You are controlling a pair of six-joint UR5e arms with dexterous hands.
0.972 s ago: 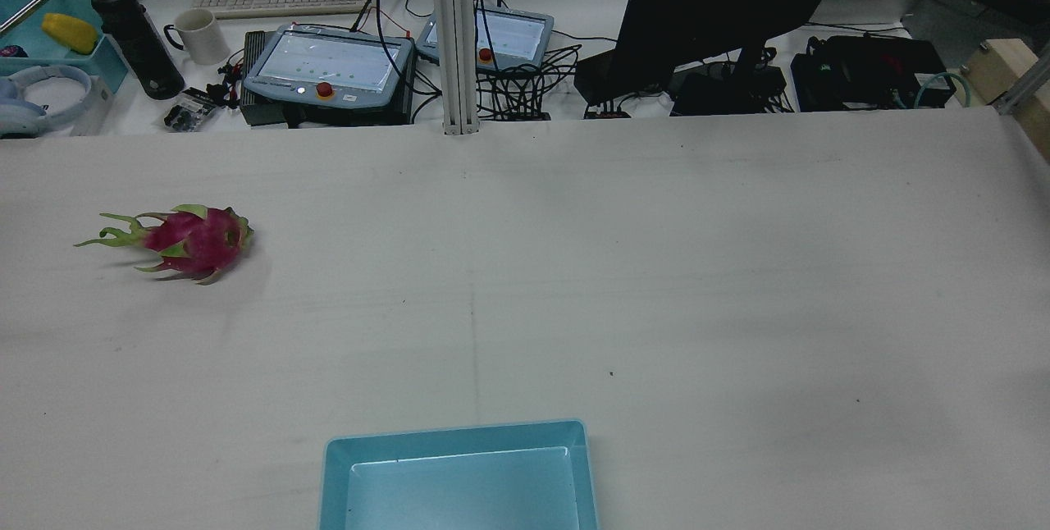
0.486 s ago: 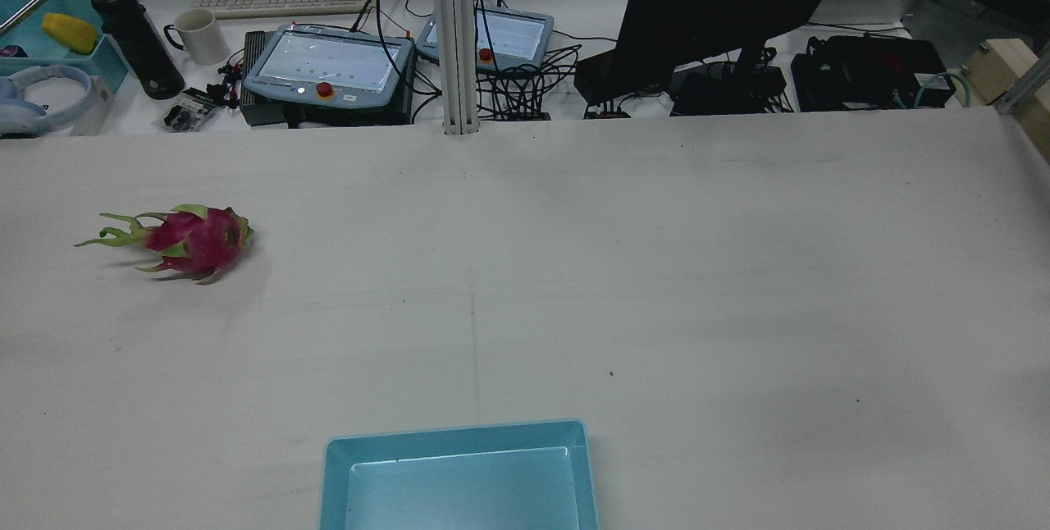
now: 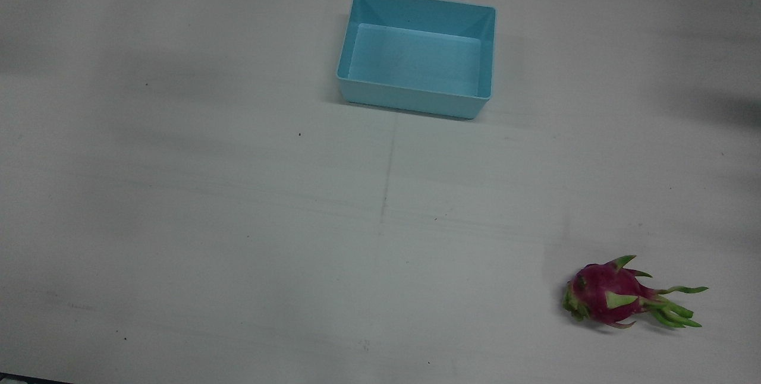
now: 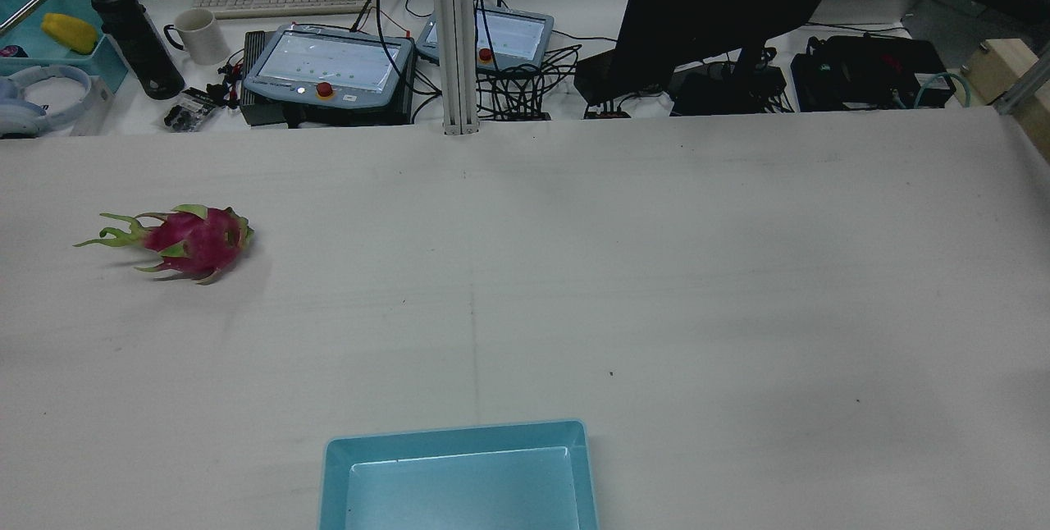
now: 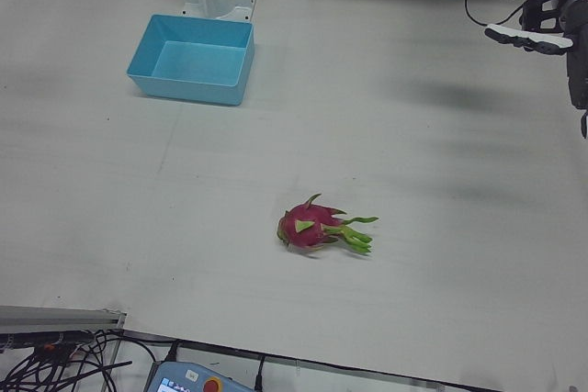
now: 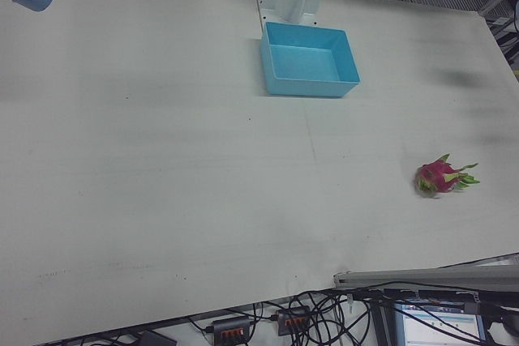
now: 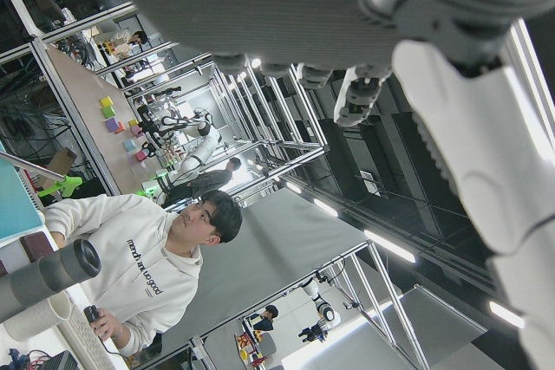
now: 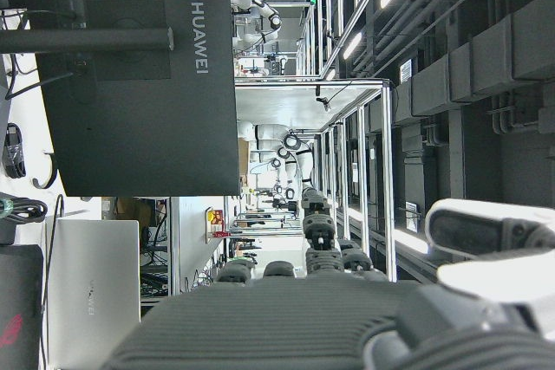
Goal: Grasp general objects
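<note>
— Where is the dragon fruit (image 3: 612,299)?
— It lies on its side on the white table (image 3: 238,223), on the half in front of the robot's left arm, well apart from the light blue bin (image 3: 416,98) that sits near the pedestals. In the rear view its green leafy tips point toward the table's left edge.

— And the left hand (image 7: 364,32)?
— Its own camera shows it: grey palm and pale fingers spread apart against the ceiling, holding nothing. The left-front view catches just part of the left arm (image 5: 542,6) and hand high at the table's far corner, well away from the fruit.

— The right hand (image 8: 347,318)?
— Its camera also shows the palm and short fingers apart, empty, facing a black monitor (image 8: 130,84).
</note>
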